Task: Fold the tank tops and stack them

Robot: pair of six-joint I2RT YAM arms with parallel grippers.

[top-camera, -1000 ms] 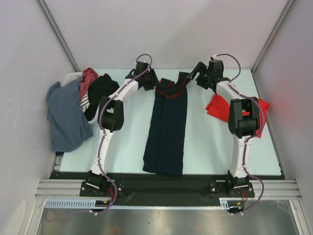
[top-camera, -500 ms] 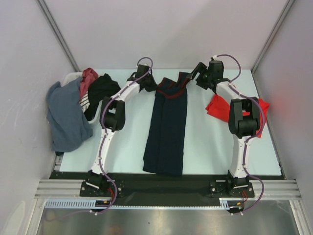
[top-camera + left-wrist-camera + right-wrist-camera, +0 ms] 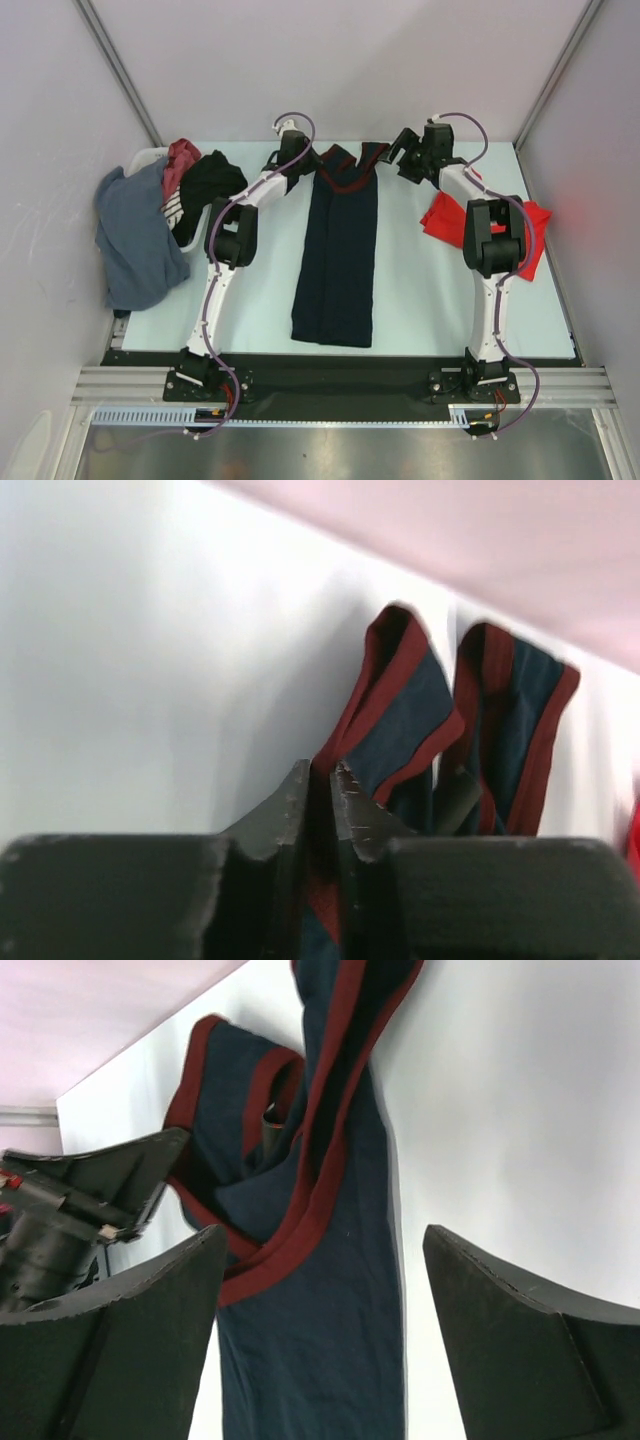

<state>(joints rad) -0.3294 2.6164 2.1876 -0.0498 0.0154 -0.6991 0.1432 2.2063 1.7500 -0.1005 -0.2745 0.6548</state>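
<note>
The navy tank top [image 3: 335, 250] with maroon trim lies lengthwise in the middle of the table, folded into a long narrow strip, straps at the far end. My left gripper [image 3: 310, 165] is shut on its left strap; in the left wrist view [image 3: 320, 775] maroon trim sits between the closed jaws. My right gripper [image 3: 398, 150] is open just right of the right strap; in the right wrist view [image 3: 327, 1235] the navy tank top [image 3: 320, 1300] lies between the spread fingers, untouched. The red tank top [image 3: 440, 215] lies at the right, partly hidden by the right arm.
A white basket [image 3: 148, 157] at the far left holds a grey-blue cloth [image 3: 135, 235], a black garment [image 3: 205, 185] and a red one [image 3: 180, 158], spilling over its side. White walls close the back and sides. The left gripper also shows in the right wrist view [image 3: 100, 1185].
My left gripper has moved toward the far wall with the strap, and the navy top has slid a little that way, its near hem farther from the front edge. The right gripper has barely moved.
</note>
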